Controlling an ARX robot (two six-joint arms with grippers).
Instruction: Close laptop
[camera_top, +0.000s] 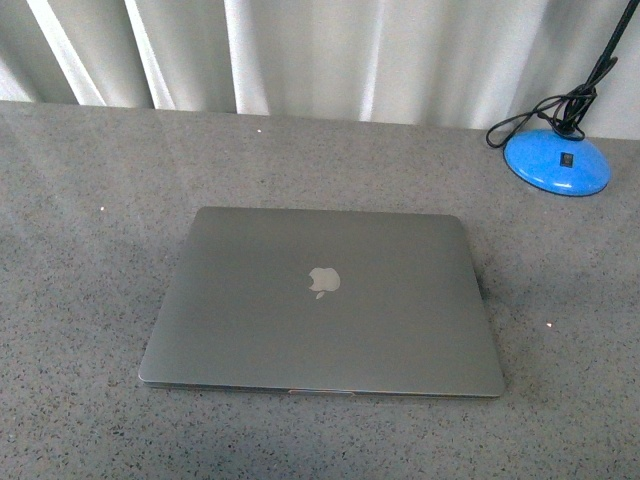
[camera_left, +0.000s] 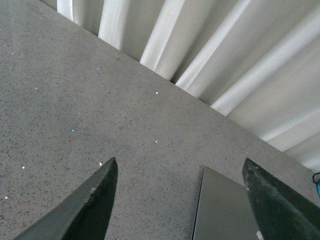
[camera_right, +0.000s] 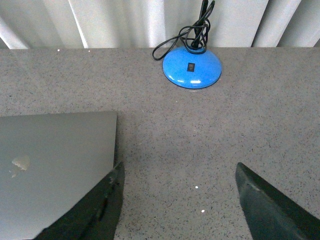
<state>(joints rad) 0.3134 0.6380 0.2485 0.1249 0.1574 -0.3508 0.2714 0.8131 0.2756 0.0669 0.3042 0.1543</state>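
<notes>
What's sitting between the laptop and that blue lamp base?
Nothing: only bare grey table lies between the laptop and blue lamp base, shown in the front view.

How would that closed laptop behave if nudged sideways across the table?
The laptop lies flat with its lid down, so it would probably slide as one stiff slab, not tip. Its smooth metal lid looks slippery for pads. The speckled table may add slight drag.

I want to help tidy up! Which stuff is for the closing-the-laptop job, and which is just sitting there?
For the job:
- the laptop, lid already down flat

Just sitting there:
- blue lamp base with its black cord
- grey table
- white curtain
</notes>
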